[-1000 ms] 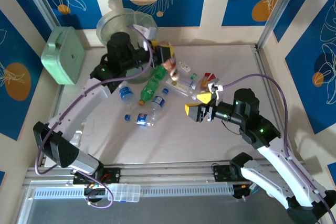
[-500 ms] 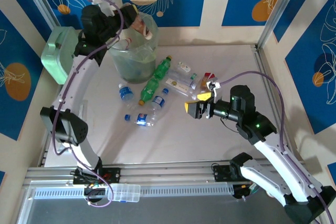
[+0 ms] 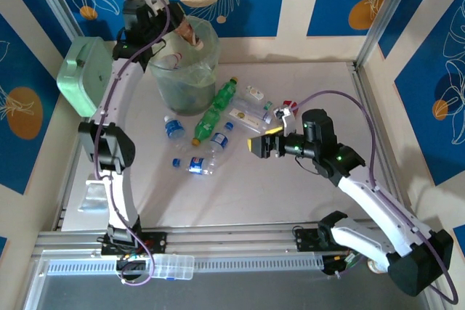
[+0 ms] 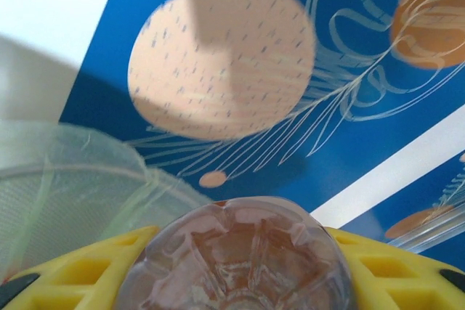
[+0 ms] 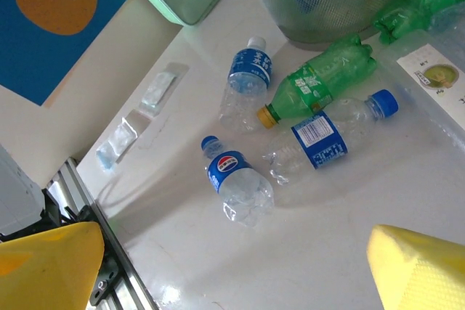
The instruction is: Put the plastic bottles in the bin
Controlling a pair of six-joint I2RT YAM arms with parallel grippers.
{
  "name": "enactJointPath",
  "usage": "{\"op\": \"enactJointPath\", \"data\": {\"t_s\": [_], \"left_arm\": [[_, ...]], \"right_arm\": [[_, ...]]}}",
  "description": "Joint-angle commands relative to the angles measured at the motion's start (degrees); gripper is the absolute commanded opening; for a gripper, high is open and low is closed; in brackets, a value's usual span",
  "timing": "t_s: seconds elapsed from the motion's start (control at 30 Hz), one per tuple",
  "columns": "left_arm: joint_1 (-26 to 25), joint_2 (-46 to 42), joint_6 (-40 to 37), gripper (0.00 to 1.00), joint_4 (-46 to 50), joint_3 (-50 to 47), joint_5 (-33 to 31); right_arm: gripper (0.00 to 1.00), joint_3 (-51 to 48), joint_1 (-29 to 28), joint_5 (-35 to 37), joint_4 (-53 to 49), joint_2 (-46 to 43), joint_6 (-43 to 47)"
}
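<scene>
The left arm is stretched far up and forward, almost straight. The left hand [image 3: 173, 13] stands over the open mouth of the tall round translucent grey-green plastic bin [image 3: 190, 81]. This hand is grasping a clear brownish plastic bottle [image 4: 240, 252]. In the left wrist view the ribbed bottom of this bottle sits between the two yellow fingers [image 4: 69, 266], which press it from both sides. The rim of the bin shows just below on the left.

The right arm is bent at the elbow and reaches out over the pale worktop [image 3: 240, 194]. The right hand [image 3: 263, 146] points to the left, toward the bottles that lie scattered there. Its yellow fingers are spread wide apart and hold nothing.

In the right wrist view, a green plastic bottle with a yellow cap [image 5: 320, 81] and three clear plastic bottles with blue labels [image 5: 236, 183] lie in front of this hand. All are on their sides, near the foot of the bin. A mint-green square box [image 3: 83, 78] stands to the left of the bin.
</scene>
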State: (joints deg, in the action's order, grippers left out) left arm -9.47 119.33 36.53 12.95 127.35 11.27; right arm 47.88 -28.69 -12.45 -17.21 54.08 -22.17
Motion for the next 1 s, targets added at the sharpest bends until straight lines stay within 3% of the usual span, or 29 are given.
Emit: {"op": "enactJointPath", "data": {"t_s": [0.0,0.13,0.23,0.33,0.43,0.6,0.97], "left_arm": [[-0.52,2.36,0.16,0.01,2.93,1.76,1.12],[-0.71,4.86,-1.58,0.04,5.11,1.76,0.18],[-0.65,6.54,-2.47,0.14,5.88,1.76,0.33],[-0.72,8.52,-2.52,0.32,6.63,2.35,0.42],[-0.65,10.23,-2.87,0.58,8.02,3.70,0.16],[-0.45,10.18,-4.29,0.78,10.85,5.80,-2.23],[0.55,1.64,-8.91,0.86,13.76,7.15,-7.37]], "right_arm": [[0.93,2.43,-0.05,-1.54,1.74,1.47,-0.36],[0.93,2.39,-0.40,-1.53,2.23,2.99,-0.48],[0.94,1.93,-0.59,-1.35,2.53,3.70,-0.72],[0.94,1.87,-0.76,-1.34,2.88,4.10,-1.09],[0.93,2.07,-1.01,-1.23,2.97,4.49,-0.94],[0.93,2.43,-1.17,-1.10,2.71,4.54,-0.86],[0.93,2.51,-2.29,0.84,2.44,1.88,-0.41]]}}
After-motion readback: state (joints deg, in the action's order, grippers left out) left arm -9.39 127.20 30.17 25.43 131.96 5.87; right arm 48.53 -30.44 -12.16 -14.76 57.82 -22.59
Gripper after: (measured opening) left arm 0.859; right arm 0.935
